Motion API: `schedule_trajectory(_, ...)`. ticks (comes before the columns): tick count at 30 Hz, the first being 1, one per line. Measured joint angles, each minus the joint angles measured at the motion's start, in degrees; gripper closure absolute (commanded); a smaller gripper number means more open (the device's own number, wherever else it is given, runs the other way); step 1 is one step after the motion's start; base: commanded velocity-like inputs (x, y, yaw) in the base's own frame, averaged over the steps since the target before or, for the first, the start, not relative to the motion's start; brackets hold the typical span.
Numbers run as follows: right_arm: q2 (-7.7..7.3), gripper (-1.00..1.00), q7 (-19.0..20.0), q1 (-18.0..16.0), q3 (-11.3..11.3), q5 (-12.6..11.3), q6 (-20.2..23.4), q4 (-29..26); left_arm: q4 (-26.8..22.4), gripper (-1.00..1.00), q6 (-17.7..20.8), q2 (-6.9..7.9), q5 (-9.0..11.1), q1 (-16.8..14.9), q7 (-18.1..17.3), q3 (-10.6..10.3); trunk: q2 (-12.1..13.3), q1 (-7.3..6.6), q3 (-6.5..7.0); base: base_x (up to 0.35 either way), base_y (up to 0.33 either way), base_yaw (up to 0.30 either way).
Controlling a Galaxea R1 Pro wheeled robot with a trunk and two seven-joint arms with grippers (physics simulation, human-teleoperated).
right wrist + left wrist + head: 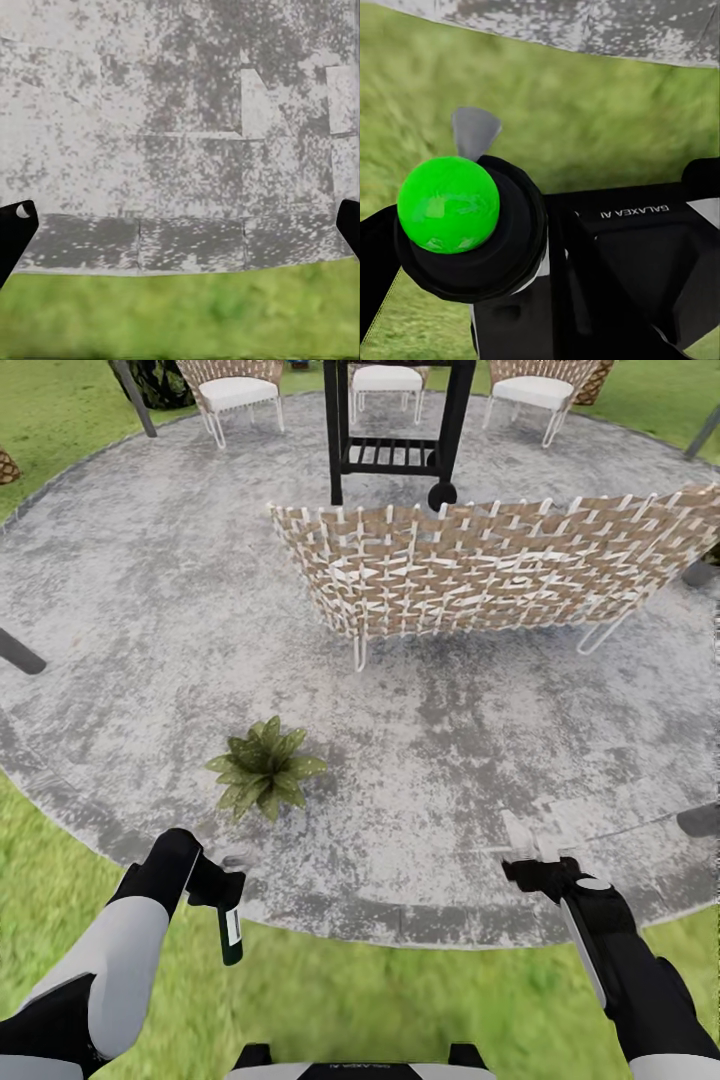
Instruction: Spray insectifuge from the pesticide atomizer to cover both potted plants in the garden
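On the round grey stone patio (150, 620) of the garden stands one potted plant (265, 765), a rosette of pointed green leaves that hide its pot. My left gripper (222, 882) hovers over the patio's near edge, a short way in front of the plant. It is shut on the pesticide atomizer (231, 932), a dark green bottle with a white label hanging downward. In the left wrist view the atomizer (465, 225) is a black round body with a bright green ball on it, beside one grey finger (475, 132). My right gripper (531, 842) is open above the patio's edge, holding nothing.
A wicker sofa (500, 565) stands with its back to me across the middle of the patio. Behind it are a black grill (395, 430) and three wicker chairs (235, 390) (535, 390). Green lawn (400, 1000) lies under my arms. Dark posts (20, 653) cross the edges.
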Motion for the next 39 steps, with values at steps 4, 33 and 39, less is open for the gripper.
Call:
schedule_trajectory(4, 0.03, -1.00, 0.01, -0.01, -0.05, 0.01, 0.00, 0.00, -0.06, 1.00, -0.09, 0.01, 0.03, 0.01, -0.03, 0.03, 0.00, 0.00, 0.21, -0.136, 0.134, -0.077)
schedule_trajectory(33, 0.07, -1.00, 0.01, 0.00, -0.01, -0.06, 0.18, -4.31, -0.08, 1.00, -0.15, -0.09, 0.12, 1.94, -0.08, 0.16, 0.00, -0.02, 0.25, -0.005, 0.004, -0.001)
schedule_trajectory(39, 0.07, -1.00, 0.01, 0.00, 0.03, -0.06, 0.18, -4.32, -0.08, 1.00, -0.13, -0.09, 0.11, 1.94, -0.11, 0.16, 0.00, -0.02, 0.73, 0.000, 0.000, 0.000)
